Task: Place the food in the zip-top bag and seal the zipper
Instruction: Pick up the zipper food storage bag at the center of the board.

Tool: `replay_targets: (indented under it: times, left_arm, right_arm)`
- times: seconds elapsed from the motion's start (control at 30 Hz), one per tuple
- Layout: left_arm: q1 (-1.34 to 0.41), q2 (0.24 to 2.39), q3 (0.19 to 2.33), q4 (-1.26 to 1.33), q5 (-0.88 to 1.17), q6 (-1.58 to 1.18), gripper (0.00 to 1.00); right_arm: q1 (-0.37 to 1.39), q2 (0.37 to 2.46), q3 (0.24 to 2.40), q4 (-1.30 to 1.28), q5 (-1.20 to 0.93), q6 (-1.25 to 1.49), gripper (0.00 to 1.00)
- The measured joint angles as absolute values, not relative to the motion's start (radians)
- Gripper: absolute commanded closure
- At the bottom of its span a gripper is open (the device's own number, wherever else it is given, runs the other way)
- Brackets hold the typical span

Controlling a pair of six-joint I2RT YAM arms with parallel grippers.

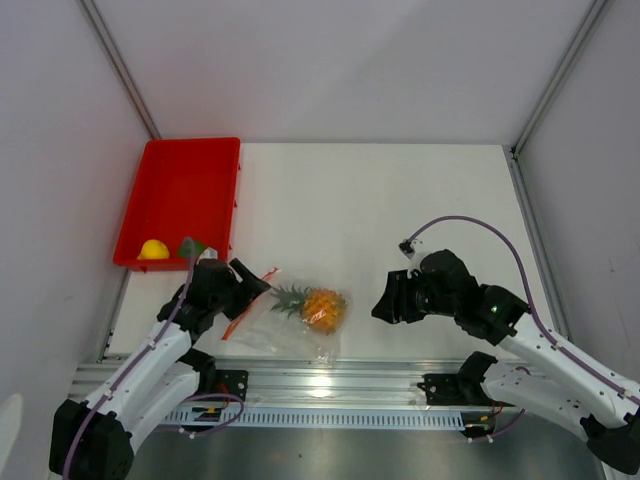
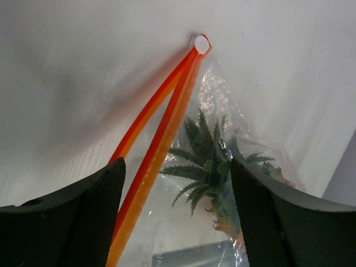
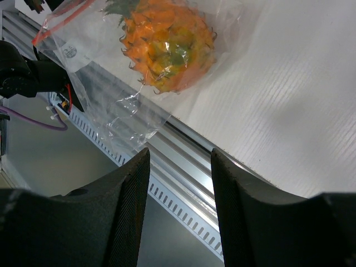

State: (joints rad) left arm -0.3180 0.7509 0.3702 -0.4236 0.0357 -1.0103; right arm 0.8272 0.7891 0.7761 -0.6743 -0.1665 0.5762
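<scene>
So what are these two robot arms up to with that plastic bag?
They're bagging toy fruit. The pineapple is already inside the clear bag, whose zipper is open at the left gripper. The yellow fruit and green fruit sit in the red tray. The right gripper is open beside the bag.

Robot laboratory cell: white table (image 1: 400, 220) walled by plain panels (image 1: 330, 60) on aluminium posts (image 1: 121, 70), with a left arm (image 1: 150, 365) and right arm (image 1: 550, 350) bolted to a slotted rail (image 1: 340, 385).
</scene>
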Motion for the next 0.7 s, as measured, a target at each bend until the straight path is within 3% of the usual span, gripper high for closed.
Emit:
replay_targets:
  times: [0.17, 0.2, 0.27, 0.3, 0.37, 0.7]
  left_arm:
    - [-0.318, 0.733, 0.333, -0.351, 0.094, -1.013, 0.46]
    - [-0.317, 0.727, 0.331, -0.341, 0.101, -1.013, 0.58]
    - [-0.316, 0.711, 0.329, -0.319, 0.111, -1.016, 0.71]
    - [-0.316, 0.701, 0.329, -0.315, 0.113, -1.015, 0.85]
    - [-0.316, 0.673, 0.329, -0.312, 0.113, -1.010, 0.99]
    - [-0.316, 0.631, 0.452, -0.362, 0.139, -0.933, 0.99]
  right_arm:
    - [0.827, 0.789, 0.776, -0.675, -0.167, 0.576, 0.50]
    - [0.827, 0.789, 0.776, -0.675, -0.167, 0.576, 0.50]
    - [0.827, 0.789, 0.776, -0.675, -0.167, 0.576, 0.50]
    - [0.827, 0.789, 0.776, -0.675, -0.167, 0.576, 0.50]
    - [0.827, 0.789, 0.776, -0.675, -0.167, 0.576, 0.50]
    - [0.827, 0.833, 0.785, -0.675, -0.173, 0.575, 0.50]
